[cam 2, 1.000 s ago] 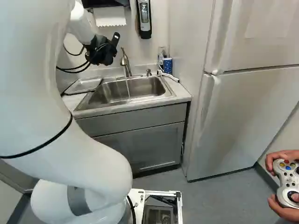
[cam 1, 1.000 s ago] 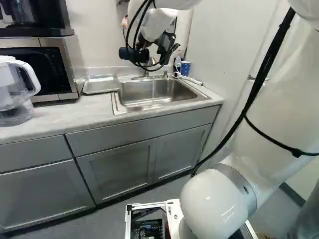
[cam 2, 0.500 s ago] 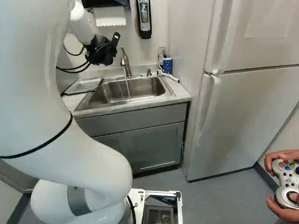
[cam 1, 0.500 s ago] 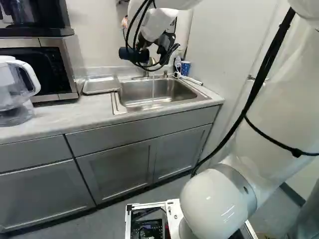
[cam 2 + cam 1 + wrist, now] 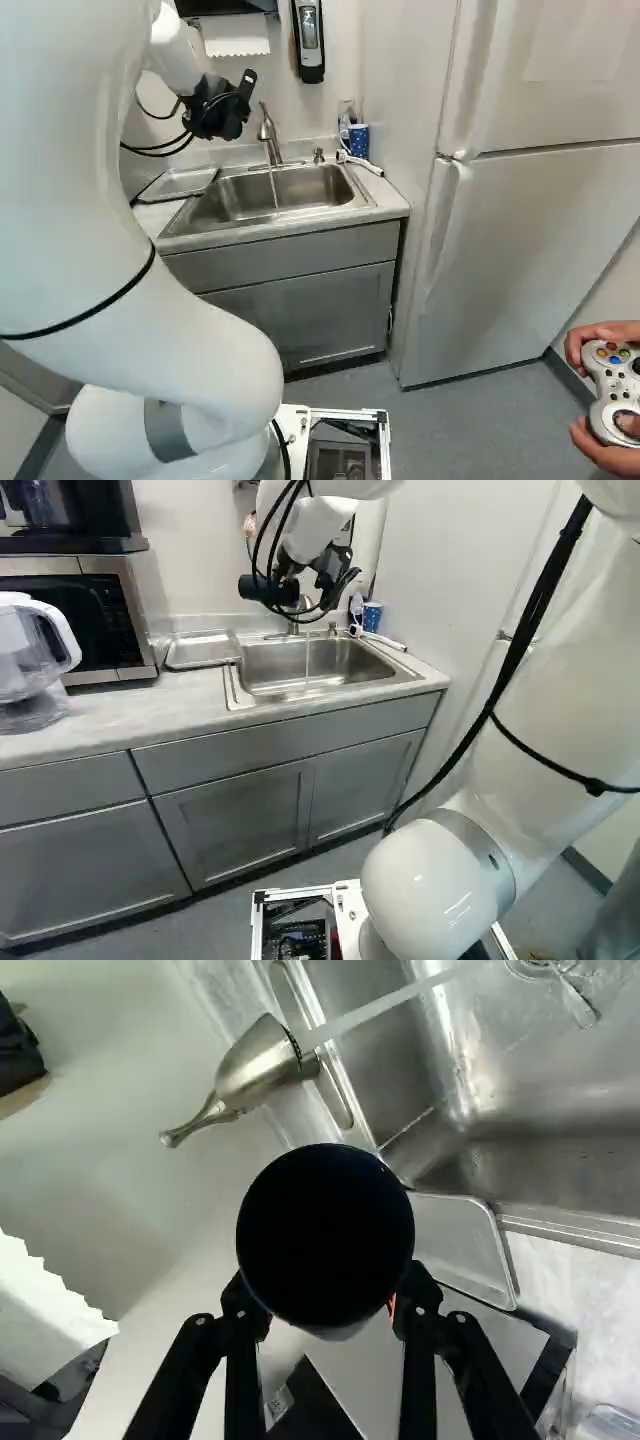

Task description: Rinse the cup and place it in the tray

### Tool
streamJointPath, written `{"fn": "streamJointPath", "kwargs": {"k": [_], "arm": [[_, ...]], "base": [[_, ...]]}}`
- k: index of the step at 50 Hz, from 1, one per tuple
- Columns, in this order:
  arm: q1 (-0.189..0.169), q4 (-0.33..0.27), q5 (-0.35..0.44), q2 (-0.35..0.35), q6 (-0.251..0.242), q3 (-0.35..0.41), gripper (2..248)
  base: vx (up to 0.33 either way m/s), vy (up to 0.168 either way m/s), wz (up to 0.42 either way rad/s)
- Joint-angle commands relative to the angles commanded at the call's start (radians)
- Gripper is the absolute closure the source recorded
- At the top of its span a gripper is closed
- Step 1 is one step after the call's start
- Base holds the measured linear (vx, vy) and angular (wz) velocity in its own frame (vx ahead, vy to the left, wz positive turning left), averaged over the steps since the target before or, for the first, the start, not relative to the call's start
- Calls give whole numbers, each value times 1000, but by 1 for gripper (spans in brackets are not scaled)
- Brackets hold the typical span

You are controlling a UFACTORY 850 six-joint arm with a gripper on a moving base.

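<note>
I have the dark cup gripped in the end effector, the two fingers pressing it from opposite sides. It's up in the air toward the far side of the bench, tipped over on its side; my wrist view shows one round end, and I can't tell whether that's the mouth or the base. Water is running from the faucet down into the sink, and the cup is to the left of that stream, apart from it. The metal tray lies on the bench just left of the sink, with the microwave beyond it to the left and a clear pitcher nearer. A blue patterned cup stands upright by the sink's far right corner, near the fridge.
</note>
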Motion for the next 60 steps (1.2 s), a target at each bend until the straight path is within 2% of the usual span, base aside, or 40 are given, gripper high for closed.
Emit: {"fn": "streamJointPath", "kwargs": {"k": [5, 12, 60], "arm": [[0, 0, 0, 0, -11, 0, 126], [0, 0, 0, 0, -68, 0, 126], [0, 0, 0, 0, -567, 0, 126]], "base": [[0, 0, 0], [0, 0, 0], [0, 0, 0]]}}
